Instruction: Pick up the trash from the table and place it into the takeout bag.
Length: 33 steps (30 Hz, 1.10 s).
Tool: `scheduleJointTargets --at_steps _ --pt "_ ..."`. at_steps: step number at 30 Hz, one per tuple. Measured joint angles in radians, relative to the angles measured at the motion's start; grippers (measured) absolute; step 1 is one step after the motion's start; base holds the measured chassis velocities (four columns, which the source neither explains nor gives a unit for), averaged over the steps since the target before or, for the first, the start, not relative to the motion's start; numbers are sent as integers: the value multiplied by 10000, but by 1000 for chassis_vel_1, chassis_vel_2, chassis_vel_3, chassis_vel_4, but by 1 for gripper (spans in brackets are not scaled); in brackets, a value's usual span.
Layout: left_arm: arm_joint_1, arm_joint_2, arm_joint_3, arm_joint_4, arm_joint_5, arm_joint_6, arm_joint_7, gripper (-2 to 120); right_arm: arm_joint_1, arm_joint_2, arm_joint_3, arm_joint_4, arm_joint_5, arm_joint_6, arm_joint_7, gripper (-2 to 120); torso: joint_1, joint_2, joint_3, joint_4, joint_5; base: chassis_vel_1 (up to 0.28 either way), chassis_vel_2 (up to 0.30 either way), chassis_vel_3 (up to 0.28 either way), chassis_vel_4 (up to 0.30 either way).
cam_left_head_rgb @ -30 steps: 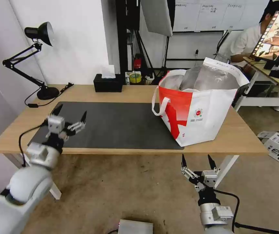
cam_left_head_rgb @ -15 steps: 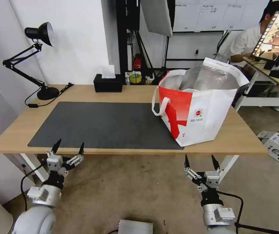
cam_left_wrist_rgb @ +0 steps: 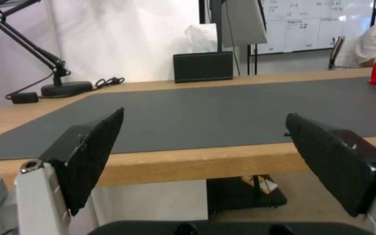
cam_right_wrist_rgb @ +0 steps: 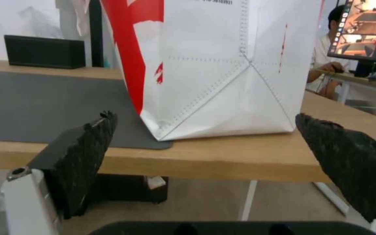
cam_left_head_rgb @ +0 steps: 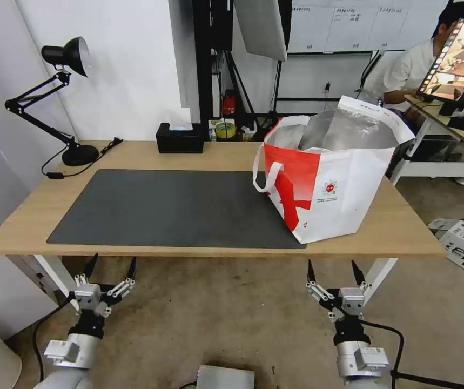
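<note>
Both arms hang low in front of the surface (cam_left_head_rgb: pixel 394 229), fingers slightly above the height of its near edge. The left pincer (cam_left_head_rgb: pixel 108 268) sits at the lower left of the head view with its fingers spread apart and nothing between them; the right pincer (cam_left_head_rgb: pixel 333 272) sits at the lower right, likewise spread wide and empty.

The takeout bag (cam_left_head_rgb: pixel 333 178) stands upright at the right of centre in the head view, its near corner resting on the right end of the dark grey mat (cam_left_head_rgb: pixel 172 208) and the rest on bare wood. Its mouth gapes, showing silver lining. It lies above and just right of the right pincer, close to the near edge; in the right wrist view its white and red wall (cam_right_wrist_rgb: pixel 223 71) rises straight ahead between the two black fingers (cam_right_wrist_rgb: pixel 88 153). From the left pincer it stands well apart, toward the upper right.

No bowl, tray, knotted bag or tissue is visible on the mat or the wood; a white round rim shows inside the bag's mouth, so the trash is probably already inside, though that is a judgement.

The risks, as I judge them: an arm dipping as it reaches forward from here could strike the lip of the surface. The bag stands near that edge, so a careless forward sweep of the right arm could catch its base or its loop handle (cam_left_head_rgb: pixel 267 175) and tip it or drag it off, spilling its contents.
</note>
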Motion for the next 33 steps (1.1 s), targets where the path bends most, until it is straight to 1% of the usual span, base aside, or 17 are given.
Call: scheduleJointTargets --at_steps 7,33 --pt "-53 -203 127 44 161 -33 61 100 -25 44 -41 -70 -31 21 5 100 0 0 0 0 0 0 0 0 0" --pt "-185 -337 180 25 338 -6 44 100 -6 176 -88 -263 -111 84 4 100 0 0 0 0 0 0 0 0 0"
